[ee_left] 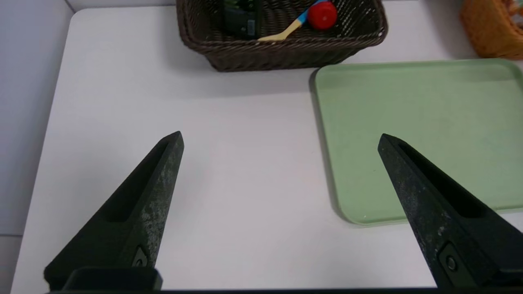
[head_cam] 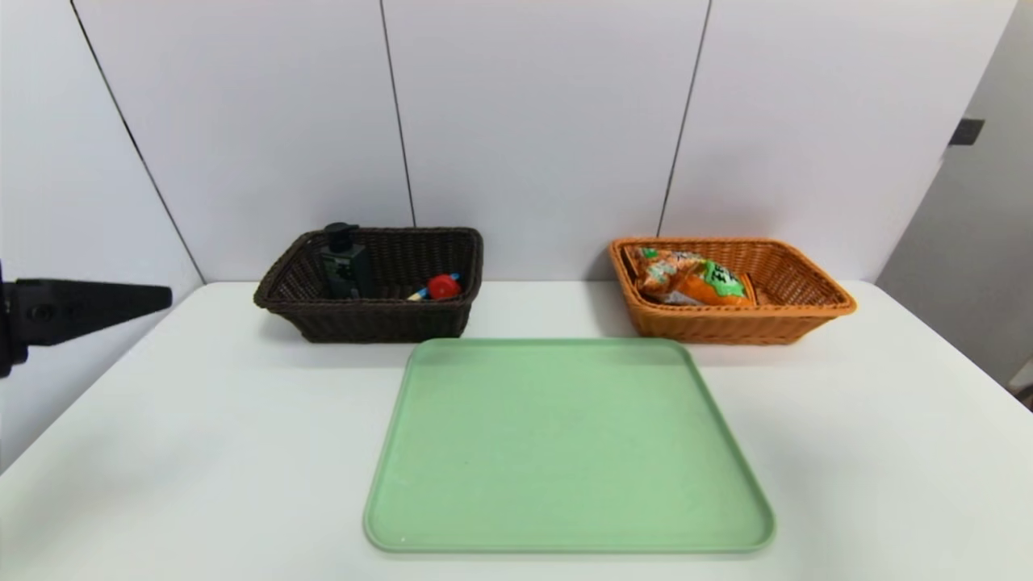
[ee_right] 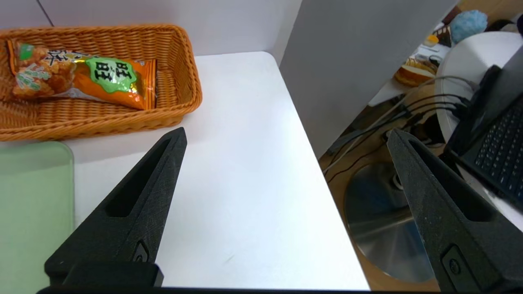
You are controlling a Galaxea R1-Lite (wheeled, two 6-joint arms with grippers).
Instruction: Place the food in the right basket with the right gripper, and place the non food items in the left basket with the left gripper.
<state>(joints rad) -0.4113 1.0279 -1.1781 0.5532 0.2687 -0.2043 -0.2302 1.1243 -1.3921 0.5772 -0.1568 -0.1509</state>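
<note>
The sorting looks finished to me: my green tray (head_cam: 569, 444) is bare, the snack bag (ee_right: 110, 77) lies in the orange basket (ee_right: 186, 81), and the dark basket (head_cam: 387, 311) holds a pump bottle (head_cam: 342, 266), a red round thing (ee_left: 322, 15) and a blue-and-cream stick (ee_left: 286, 33). My left gripper (ee_left: 281, 132) and right gripper (ee_right: 288, 130) each have their fingers wide apart with nothing between them, over the surface (ee_left: 245, 183) on either side of the tray.

What could still go wrong is mostly my own doing. If I swung the left arm low across the dark basket, I might clip the pump top, which stands above the rim, and tip the bottle. A careless right arm could snag the bag or shove its basket.

I can't tell what the red thing is, and the bottle's lower part is hidden by the basket wall. The head view cuts off most of my left arm and shows none of my right gripper.
</note>
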